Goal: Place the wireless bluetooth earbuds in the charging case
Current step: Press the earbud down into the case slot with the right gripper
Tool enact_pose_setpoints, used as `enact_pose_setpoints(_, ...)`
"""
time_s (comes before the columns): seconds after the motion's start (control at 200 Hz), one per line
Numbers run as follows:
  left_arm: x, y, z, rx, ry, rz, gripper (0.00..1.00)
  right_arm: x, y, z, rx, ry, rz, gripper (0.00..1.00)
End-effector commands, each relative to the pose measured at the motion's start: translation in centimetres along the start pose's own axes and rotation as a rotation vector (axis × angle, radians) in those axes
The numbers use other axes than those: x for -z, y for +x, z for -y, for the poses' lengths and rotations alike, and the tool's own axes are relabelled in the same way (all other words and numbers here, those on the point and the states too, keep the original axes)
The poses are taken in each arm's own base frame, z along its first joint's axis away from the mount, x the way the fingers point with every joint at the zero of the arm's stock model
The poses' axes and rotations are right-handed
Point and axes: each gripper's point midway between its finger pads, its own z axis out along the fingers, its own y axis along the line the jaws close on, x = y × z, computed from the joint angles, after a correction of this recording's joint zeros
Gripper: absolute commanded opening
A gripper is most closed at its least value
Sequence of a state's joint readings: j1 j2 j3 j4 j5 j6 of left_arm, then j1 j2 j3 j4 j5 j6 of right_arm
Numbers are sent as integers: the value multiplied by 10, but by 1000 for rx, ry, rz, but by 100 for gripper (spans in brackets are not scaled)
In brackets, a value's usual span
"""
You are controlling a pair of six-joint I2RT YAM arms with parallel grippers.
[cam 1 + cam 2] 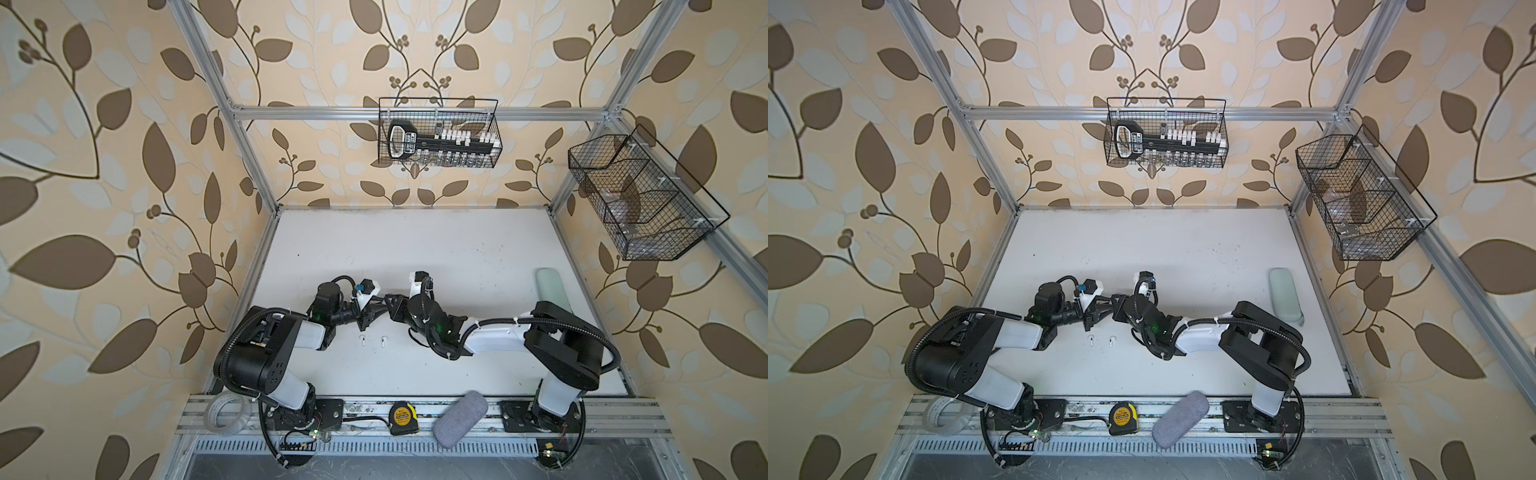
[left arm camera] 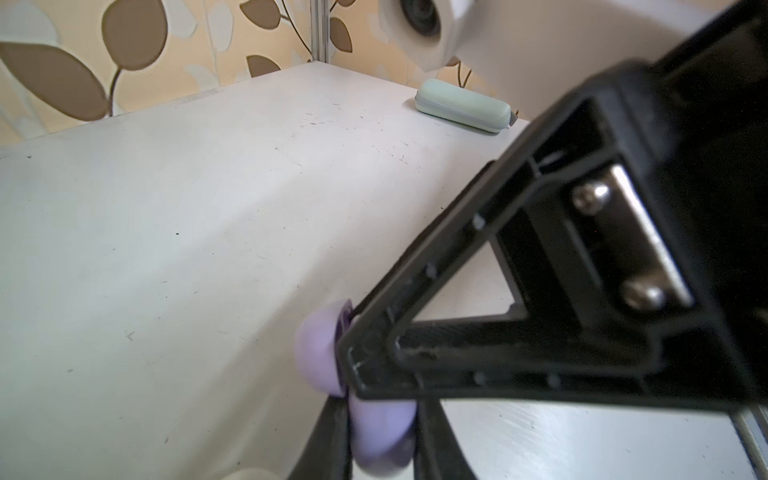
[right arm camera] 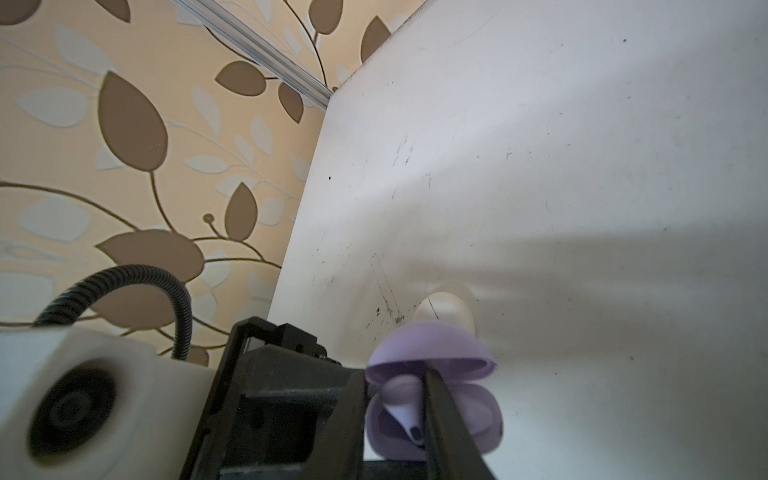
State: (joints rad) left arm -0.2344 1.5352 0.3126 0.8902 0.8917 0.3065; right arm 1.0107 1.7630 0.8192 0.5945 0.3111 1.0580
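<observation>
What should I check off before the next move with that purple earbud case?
1. Lid of the lavender case open: ok.
2. Grip of the left gripper on that case: ok.
3. The lavender earbud is inside the open case: ok.
4. Earbud fully seated in its slot: cannot tell.
5. Hold of the right gripper on the earbud: cannot tell.
6. Two white earbuds lie on the table, clear of both arms: ok.

Earbuds (image 1: 362, 340) on table (image 1: 415, 249), behind tape measure (image 1: 402, 419)
</observation>
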Motion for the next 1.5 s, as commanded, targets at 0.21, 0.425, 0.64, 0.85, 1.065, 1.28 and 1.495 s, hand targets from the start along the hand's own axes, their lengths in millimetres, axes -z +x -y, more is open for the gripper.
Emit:
enact_pose_setpoints(0.21,-1,-25,1,-100,28,73,0,4,3,-20,-19,-74,-57,27)
enact_pose_setpoints(0.425,-1,-25,1,-101,29,73,0,5,-1,-20,-17,-75,-58,28)
enact_pose_setpoints(0.64,-1,-25,2,-98,33,71,0,4,-4,-17,-10,-74,-63,28)
enact_pose_setpoints(0.85,-1,-25,2,-98,35,69,0,1,-6,-14,0,-68,-79,28)
enact_pose_setpoints(1.065,-1,-25,2,-100,35,70,0,-2,-4,-8,27,-17,-106,27)
enact_pose_setpoints(1.28,-1,-25,2,-98,36,69,0,-4,-3,-2,73,36,-132,25)
enact_pose_setpoints(1.495,0,-24,5,-108,44,71,0,-5,2,2,129,64,-178,24)
